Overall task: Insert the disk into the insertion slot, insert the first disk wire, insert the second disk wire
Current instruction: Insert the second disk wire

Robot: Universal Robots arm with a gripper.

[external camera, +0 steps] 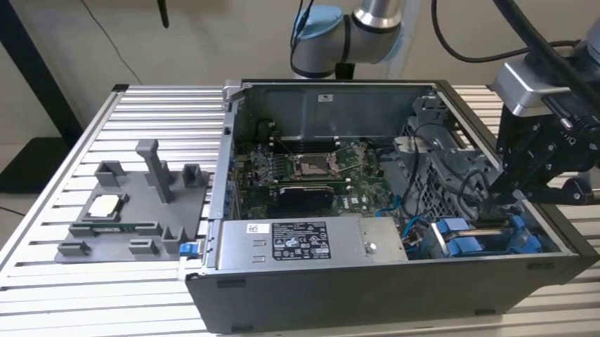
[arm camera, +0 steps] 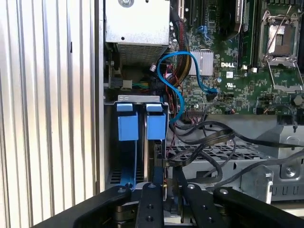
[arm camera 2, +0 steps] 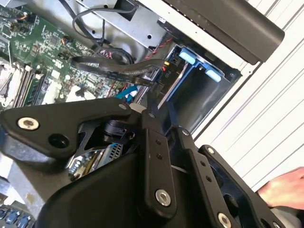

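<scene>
One arm's gripper (external camera: 494,214) hangs low inside the open computer case (external camera: 375,302), over the corner at the exterior view's right where the insertion slot (external camera: 530,242) sits. In the first wrist view you see the gripper (arm camera: 167,178) just beside the slot's perforated floor (arm camera: 116,176), with the disk (arm camera: 156,126) standing on edge in the slot. Its bright blue carrier tab faces the camera and the drive body is largely hidden behind it. A matching blue tab (arm camera: 127,124) stands just beside it.

Black wires (arm camera: 209,137) loop from the metal cage toward the gripper, and one black wire (arm camera 2: 114,69) ends close to the gripper (arm camera 2: 154,107) in the second wrist view. The fingertips are masked by the gripper's own linkage, so you cannot tell whether they are pinching a wire.

A blue cable (arm camera: 178,85) arcs over the green motherboard (arm camera: 247,80). The grey box with the sticker (external camera: 310,242) lies along the case's near wall. A grey fixture plate (external camera: 131,210) rests on the slatted table (external camera: 159,105), right beside the case. A person's hand (arm camera 2: 285,187) shows at the edge of the second wrist view.
</scene>
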